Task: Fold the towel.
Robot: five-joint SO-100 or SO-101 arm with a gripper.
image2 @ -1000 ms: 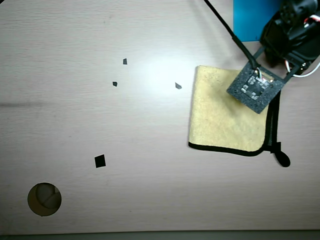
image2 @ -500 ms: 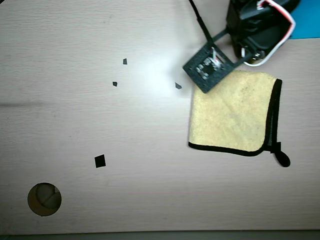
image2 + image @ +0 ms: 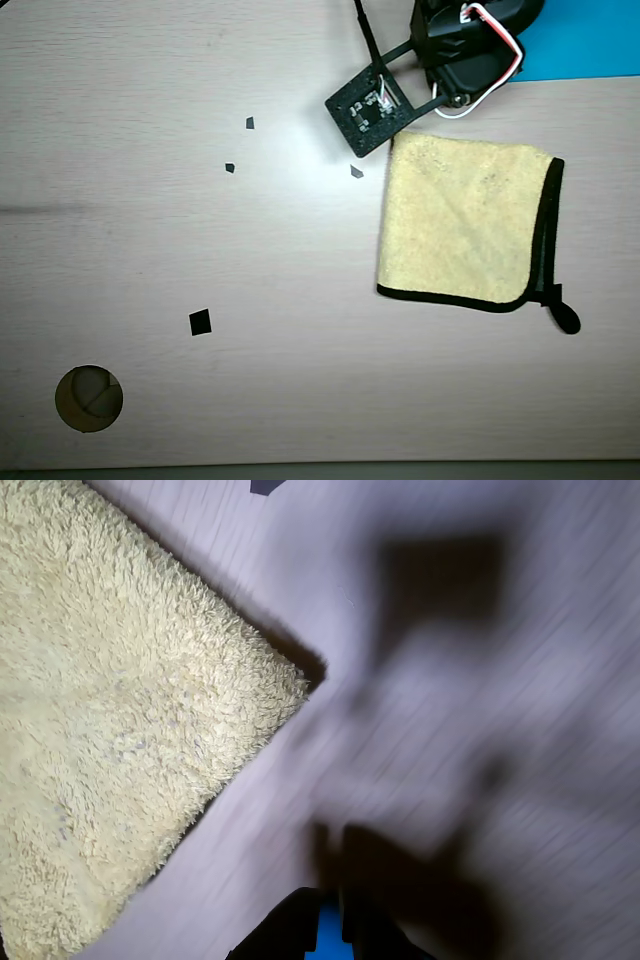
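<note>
— One towel (image 3: 462,220) is all we work with, and we take it as our landmark. Overhead, it lies flat on the table (image 3: 200,250), looking already doubled: black binding runs along its right and lower edges, with the loop tab (image 3: 562,312) beyond its lower right corner.

— Where do we sit from it?

— Our gripper (image 3: 328,920) hovers just off the towel's upper left corner, over bare table. In the wrist view, that corner (image 3: 300,680) points toward us, the cloth spreading away to the left.

— Its long axis?

— Nearly square, so we cannot call one; the unbound left edge runs straight down from the corner beside us.

— Are the jaws parted?

— We cannot tell. Only dark, blurred tips show, holding nothing. We judge any further fold starts from that near corner.
</note>
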